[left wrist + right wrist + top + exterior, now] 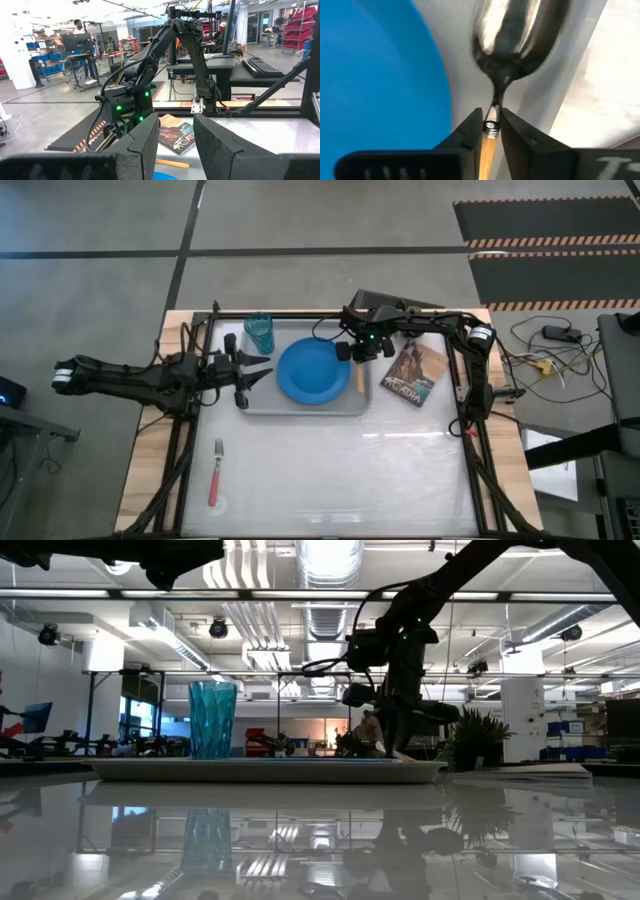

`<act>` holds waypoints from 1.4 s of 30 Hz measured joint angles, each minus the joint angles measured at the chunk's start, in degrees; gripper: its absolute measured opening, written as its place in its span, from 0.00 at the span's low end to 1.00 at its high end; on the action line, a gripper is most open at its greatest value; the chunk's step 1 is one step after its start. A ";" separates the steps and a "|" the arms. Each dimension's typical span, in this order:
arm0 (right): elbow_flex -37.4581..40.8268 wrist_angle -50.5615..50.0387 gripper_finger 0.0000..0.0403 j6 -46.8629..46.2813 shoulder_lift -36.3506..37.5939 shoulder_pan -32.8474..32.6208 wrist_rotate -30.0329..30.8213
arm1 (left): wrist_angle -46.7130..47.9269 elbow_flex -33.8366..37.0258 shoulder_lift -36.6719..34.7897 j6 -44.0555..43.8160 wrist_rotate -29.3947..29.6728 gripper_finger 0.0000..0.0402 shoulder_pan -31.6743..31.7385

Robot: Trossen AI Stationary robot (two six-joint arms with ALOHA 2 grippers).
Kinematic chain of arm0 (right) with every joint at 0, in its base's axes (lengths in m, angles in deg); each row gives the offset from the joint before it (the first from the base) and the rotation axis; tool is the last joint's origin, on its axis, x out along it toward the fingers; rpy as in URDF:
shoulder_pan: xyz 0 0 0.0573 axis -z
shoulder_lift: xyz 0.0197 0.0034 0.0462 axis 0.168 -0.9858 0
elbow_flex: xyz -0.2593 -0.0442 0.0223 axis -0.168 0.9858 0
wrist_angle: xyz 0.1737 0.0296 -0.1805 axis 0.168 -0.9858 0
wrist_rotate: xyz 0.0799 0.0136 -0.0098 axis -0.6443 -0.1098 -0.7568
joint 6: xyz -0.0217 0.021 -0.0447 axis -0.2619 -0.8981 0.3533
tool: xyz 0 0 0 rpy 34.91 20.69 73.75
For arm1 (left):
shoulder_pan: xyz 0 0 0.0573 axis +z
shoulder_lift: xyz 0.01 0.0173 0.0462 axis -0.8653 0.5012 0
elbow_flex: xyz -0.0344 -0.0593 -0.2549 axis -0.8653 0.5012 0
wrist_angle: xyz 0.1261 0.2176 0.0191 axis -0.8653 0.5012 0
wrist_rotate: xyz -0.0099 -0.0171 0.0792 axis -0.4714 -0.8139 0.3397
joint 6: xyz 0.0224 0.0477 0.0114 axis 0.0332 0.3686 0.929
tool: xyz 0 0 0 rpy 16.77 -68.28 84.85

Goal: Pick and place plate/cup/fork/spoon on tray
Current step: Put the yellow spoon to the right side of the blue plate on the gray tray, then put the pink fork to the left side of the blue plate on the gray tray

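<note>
The light-grey tray (pixel 300 408) holds the blue plate (pixel 313 371) at its middle and the teal cup (pixel 259 332), upright in its far left corner. My right gripper (pixel 362 358) is over the tray's right end, shut on the orange-handled spoon (pixel 361 378), which sits between the plate and the tray's right rim. The pink-handled fork (pixel 215 473) lies flat on the table, near left. My left gripper (pixel 256 370) is open and empty at the tray's left edge, well above it. My right gripper pinches the spoon between its two fingertips at the top of the orange handle (pixel 489 137), just behind the metal neck. The fingers come from above, across the spoon. The bowl (pixel 520 35) is over the tray floor beside the plate (pixel 370 75); whether the spoon rests on the tray I cannot tell.
A brownish picture card (pixel 412 373) lies on the table just right of the tray. A small potted plant (pixel 480 740) shows at the right in the low view. The near half of the table, apart from the fork, is bare.
</note>
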 joint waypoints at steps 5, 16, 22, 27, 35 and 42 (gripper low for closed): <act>0.00 -0.01 0.24 0.30 0.00 -0.11 0.12 | 0.02 0.00 0.00 0.00 0.00 0.27 0.01; -0.95 -1.68 0.35 10.75 3.32 -2.64 -0.76 | 0.29 0.02 0.00 -0.42 0.00 0.27 0.00; 2.58 -0.44 0.31 21.92 12.13 -12.95 9.99 | 2.37 -0.52 0.32 -10.15 0.02 0.27 -0.02; 12.25 11.76 0.27 28.56 21.54 -23.49 16.12 | 4.76 -0.79 3.50 -17.43 0.02 0.27 -0.19; 33.02 42.74 0.21 46.19 37.89 -34.11 16.43 | 9.77 -1.63 12.85 -38.46 -0.01 0.27 -6.02; 44.71 67.61 0.16 53.83 46.24 -34.51 16.22 | 28.67 -8.33 18.34 -67.27 -0.11 0.27 -17.14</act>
